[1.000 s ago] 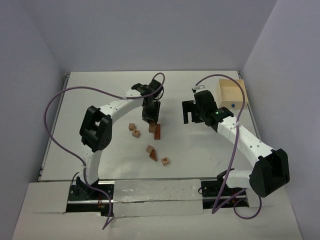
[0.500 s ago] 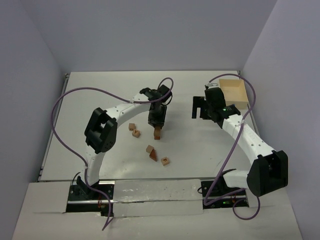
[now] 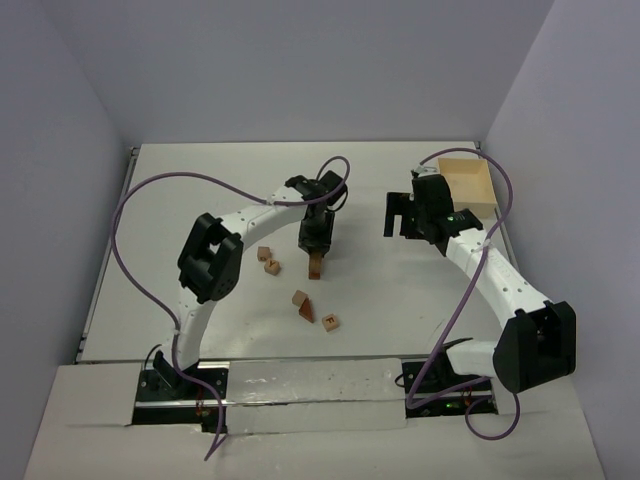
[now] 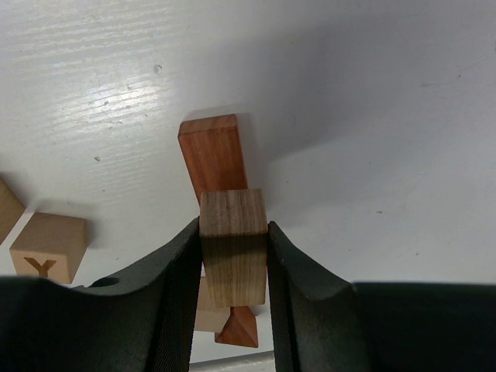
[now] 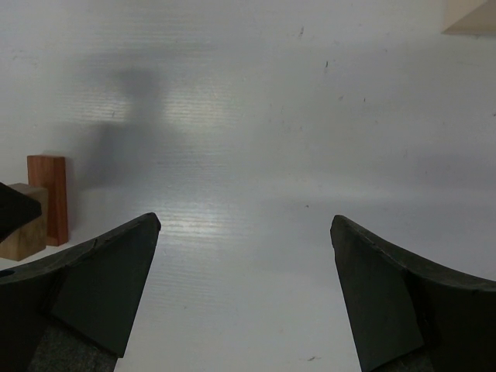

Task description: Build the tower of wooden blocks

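Left tool (image 3: 317,243) brought its clamped tan block (image 4: 232,248) over the reddish bar (image 4: 213,155), centre frame; right tool (image 5: 244,225), wide, retreated: stacking likely next.

The left arm (image 3: 245,215) arcs out from its base. The left hand (image 4: 232,232) points straight down just above the red-brown bar (image 4: 212,159), fingers pressed on either side of a tan block (image 4: 232,256). The right arm (image 3: 490,280) reaches out well to the right of the bar, with the right hand (image 5: 244,225) spread wide and holding nothing.
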`<state>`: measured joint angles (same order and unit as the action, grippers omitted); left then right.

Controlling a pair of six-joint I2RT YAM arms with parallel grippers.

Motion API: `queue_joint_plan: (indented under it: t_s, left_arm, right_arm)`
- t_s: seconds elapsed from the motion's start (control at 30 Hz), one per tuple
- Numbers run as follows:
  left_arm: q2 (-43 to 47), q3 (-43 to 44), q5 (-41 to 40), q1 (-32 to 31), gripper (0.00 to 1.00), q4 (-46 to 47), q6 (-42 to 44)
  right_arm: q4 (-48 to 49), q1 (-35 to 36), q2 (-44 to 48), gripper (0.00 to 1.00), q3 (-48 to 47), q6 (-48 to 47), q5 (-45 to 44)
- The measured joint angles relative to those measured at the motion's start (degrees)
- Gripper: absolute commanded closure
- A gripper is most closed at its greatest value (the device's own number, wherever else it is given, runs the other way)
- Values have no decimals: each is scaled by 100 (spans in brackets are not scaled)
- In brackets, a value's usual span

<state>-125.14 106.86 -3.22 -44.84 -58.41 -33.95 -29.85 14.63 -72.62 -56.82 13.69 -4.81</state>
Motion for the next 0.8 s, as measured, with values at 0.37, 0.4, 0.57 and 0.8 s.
queue_joint_plan:
  t_s: [0.37, 0.4, 0.57, 0.8]
  left_arm:
    - [-117, 44, 57, 181, 100, -13, 1]
    - [-130, 44, 68, 214, 100, -13, 2]
    - [-190, 44, 112, 295, 100, -13, 7]
    - [-223, 44, 251, 264, 100, -11, 9]
  right_arm:
    - [0, -6, 0, 0, 0, 0, 139]
    - [1, -6, 0, 0, 0, 0, 146]
    - [0, -6, 0, 0, 0, -2, 168]
    - [2, -6, 0, 0, 0, -2, 211]
